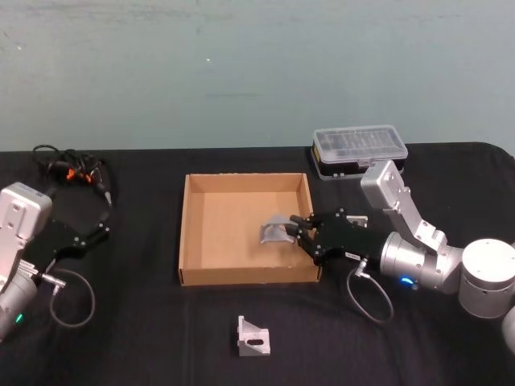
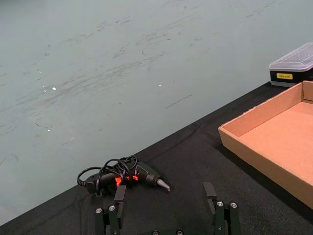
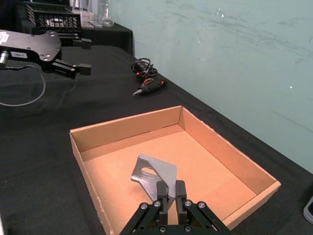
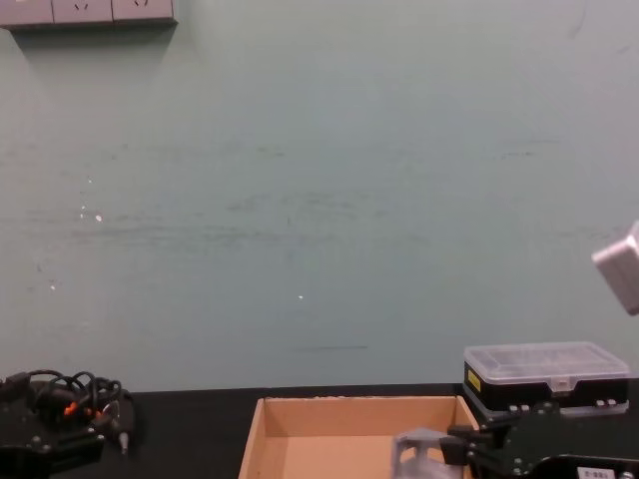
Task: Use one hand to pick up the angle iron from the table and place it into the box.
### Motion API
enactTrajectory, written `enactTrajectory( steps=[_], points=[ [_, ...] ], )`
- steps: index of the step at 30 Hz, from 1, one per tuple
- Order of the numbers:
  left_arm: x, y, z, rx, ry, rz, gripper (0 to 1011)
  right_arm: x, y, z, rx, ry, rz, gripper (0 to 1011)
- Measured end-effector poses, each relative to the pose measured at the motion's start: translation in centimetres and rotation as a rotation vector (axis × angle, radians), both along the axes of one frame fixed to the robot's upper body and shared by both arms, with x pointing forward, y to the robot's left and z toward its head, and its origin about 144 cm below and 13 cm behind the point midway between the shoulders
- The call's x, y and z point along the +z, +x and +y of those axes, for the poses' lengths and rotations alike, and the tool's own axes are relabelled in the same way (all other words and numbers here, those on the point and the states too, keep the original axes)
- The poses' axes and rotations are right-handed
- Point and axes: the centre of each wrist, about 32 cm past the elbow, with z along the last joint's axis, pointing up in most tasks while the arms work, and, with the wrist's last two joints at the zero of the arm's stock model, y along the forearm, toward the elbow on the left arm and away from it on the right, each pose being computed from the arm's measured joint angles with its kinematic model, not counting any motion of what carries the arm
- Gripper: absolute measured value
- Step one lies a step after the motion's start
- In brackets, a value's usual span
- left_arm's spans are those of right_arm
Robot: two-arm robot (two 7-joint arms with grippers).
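In the box [image 1: 221, 241], an angle iron [image 1: 274, 232]

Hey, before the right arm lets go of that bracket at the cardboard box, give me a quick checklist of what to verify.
1. Right gripper shut on the angle iron: ok.
2. Angle iron within the walls of the box, near its right wall: ok.
3. Angle iron resting on the box floor: cannot tell.
4. Box floor around it bare: ok.
5. Left gripper open, off to the left, apart from the box: ok.
6. Every bracket boxed: not ok; a second angle iron lies on the table in front of the box.
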Motion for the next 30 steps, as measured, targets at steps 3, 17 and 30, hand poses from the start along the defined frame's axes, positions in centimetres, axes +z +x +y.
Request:
enactTrajectory(
  steps=[3, 17, 30],
  points=[
    [0.00, 0.00, 0.00, 0.000, 0.000, 0.000, 1000, -0.18, 0.37, 0.29, -0.002, 0.000, 0.009, 110],
    [0.00, 0.00, 0.00, 0.000, 0.000, 0.000, 1000, -0.31, 0.74, 0.66, -0.001, -0.003, 0.017, 110],
    [0.00, 0.00, 0.00, 0.000, 0.000, 0.000, 1000, -0.28, 0.72, 0.63, -0.001, -0.002, 0.016, 221]
  ],
)
